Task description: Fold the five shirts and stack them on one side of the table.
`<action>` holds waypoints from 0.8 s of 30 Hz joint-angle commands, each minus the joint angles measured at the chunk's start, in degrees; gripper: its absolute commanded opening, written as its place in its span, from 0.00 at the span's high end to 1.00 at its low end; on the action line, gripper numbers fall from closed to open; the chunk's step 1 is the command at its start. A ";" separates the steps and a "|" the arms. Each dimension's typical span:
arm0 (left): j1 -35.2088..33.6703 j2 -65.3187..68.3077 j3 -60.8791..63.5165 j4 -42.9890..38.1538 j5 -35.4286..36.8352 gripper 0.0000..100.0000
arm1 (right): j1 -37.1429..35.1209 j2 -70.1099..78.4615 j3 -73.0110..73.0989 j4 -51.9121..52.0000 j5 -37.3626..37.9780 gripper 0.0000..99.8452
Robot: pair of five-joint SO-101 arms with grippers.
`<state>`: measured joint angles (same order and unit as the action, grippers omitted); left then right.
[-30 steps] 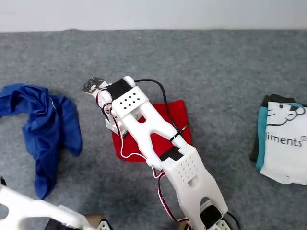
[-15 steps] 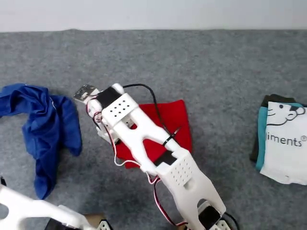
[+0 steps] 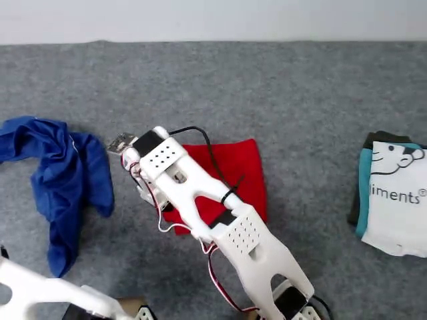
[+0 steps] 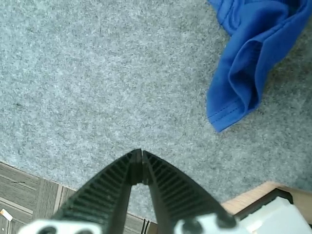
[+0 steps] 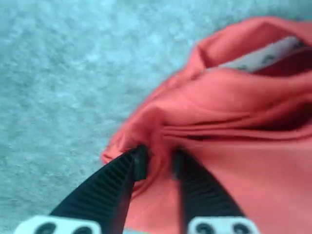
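The right hand (image 5: pixel 157 163) pinched a fold of the red shirt (image 5: pixel 243 122) on the worktop (image 3: pixel 307 100); the left hand (image 4: pixel 142 163) hung clenched, empty, near the crumpled blue shirt (image 4: pixel 248 58). Folded shirts (image 3: pixel 397 200) lay stacked aside.

Worktop (image 3: pixel 300 100): grey felt-like covering, matt, fuzzy nap.
Red shirt (image 3: pixel 250 173): soft matt cloth, creased into thick folds.
Blue shirt (image 3: pixel 67 173): thin matt cloth, stitched hem, rumpled.
Stacked shirts (image 3: pixel 397 200): smooth cloth, the top one printed.
Right arm (image 3: pixel 247 240): white plastic, smooth, slightly glossy, perforated panels.
Jaws on both arms: black plastic, ribbed, matt.
Floor (image 4: pixel 29 195): wood-grain planks.
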<state>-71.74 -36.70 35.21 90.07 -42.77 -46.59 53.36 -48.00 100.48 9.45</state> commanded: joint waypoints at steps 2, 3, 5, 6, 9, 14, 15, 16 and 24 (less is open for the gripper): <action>0.44 -1.41 -0.22 -0.88 0.09 1.00 | 1.63 -1.27 -0.44 2.07 3.08 0.99; 0.44 -1.41 -0.22 -0.88 0.09 1.00 | 1.98 -2.07 -0.44 1.98 3.25 0.99; 0.44 -1.41 -0.22 -0.97 0.09 1.00 | 2.68 -3.82 -0.44 1.98 4.31 0.99; 0.44 -1.41 -0.22 -0.97 0.09 1.00 | 2.95 -4.70 -0.44 1.98 4.75 0.99; 0.53 -1.41 -0.22 -0.97 0.09 1.00 | 3.91 -7.52 -0.44 1.98 5.19 0.99; 0.53 -1.41 -0.22 -0.97 0.09 1.00 | 4.97 -11.30 -0.44 1.89 5.19 0.99; 0.53 -1.41 -0.22 -0.97 0.09 1.00 | 4.97 -11.74 -0.44 1.71 5.19 0.99; 0.53 -1.41 -0.22 -0.97 0.09 1.00 | 4.97 -12.00 -0.44 1.54 5.19 0.99; 0.53 -1.41 2.24 -1.05 0.09 1.00 | 4.79 -10.33 -0.44 -1.10 4.92 0.97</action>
<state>-71.74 -36.70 37.32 90.07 -42.77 -42.46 45.89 -48.00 100.13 14.11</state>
